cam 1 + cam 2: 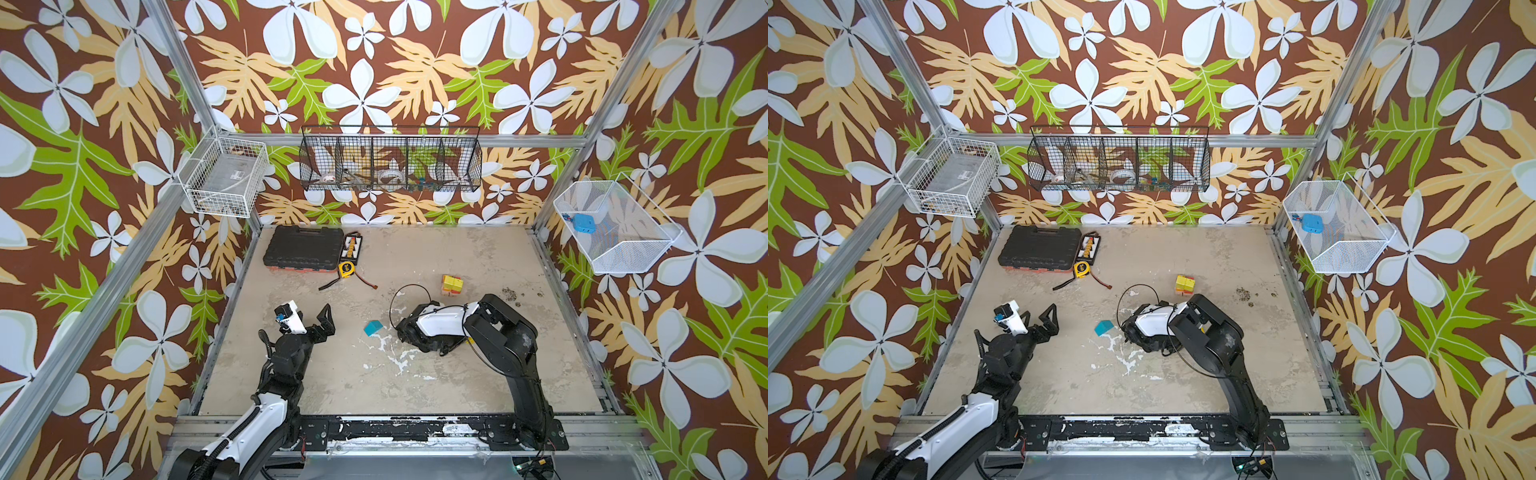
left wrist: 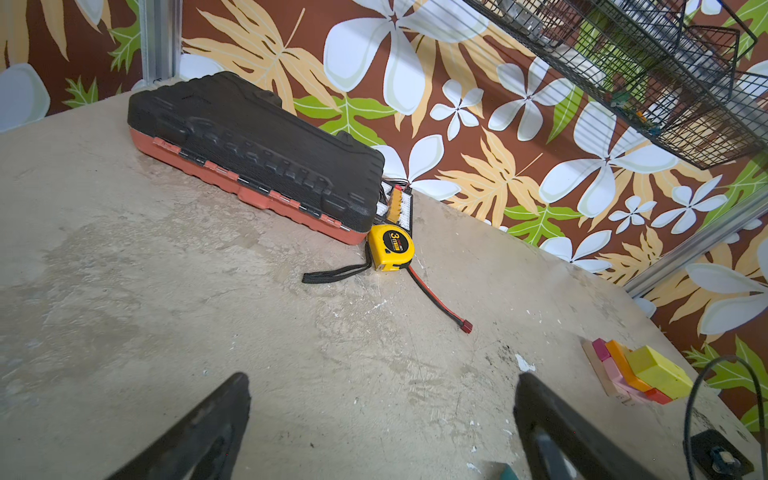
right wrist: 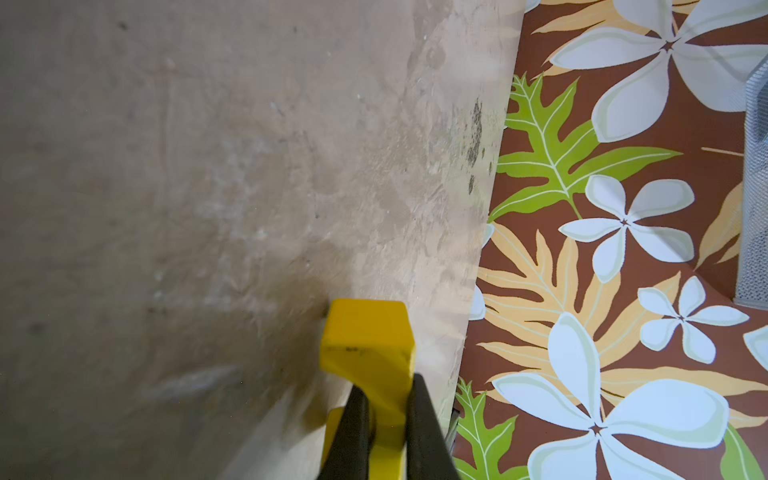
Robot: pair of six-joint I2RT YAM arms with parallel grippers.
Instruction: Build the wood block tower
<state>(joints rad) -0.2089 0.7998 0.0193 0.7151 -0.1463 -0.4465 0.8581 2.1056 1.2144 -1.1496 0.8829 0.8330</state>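
1. We see the left gripper [image 2: 384, 380] spread wide, holding nothing.
2. Our right gripper [image 3: 388, 386] pinches a yellow block [image 3: 368, 336].
3. The tower [image 1: 451, 285] stands just beyond the right arm [image 1: 505, 336]; a teal block [image 1: 372, 328] lies between the grippers.

Both top views are lit brightly and evenly by diffuse light from above, so that only faint, soft shadows are cast on the table [image 1: 332, 386] beneath the arms [image 1: 498, 332], and the wallpaper [image 1: 62, 187] is stretched large toward the left and right edges of the frame by the wide lens. The left wrist view is rendered bright and sharp, though the table edge is bowed and the dark fingers [image 2: 199, 432] are slightly softened. In the right wrist view the table is smeared by blur and dimmed by a brown shadow beside the yellow block [image 3: 368, 345], which is kept crisp.
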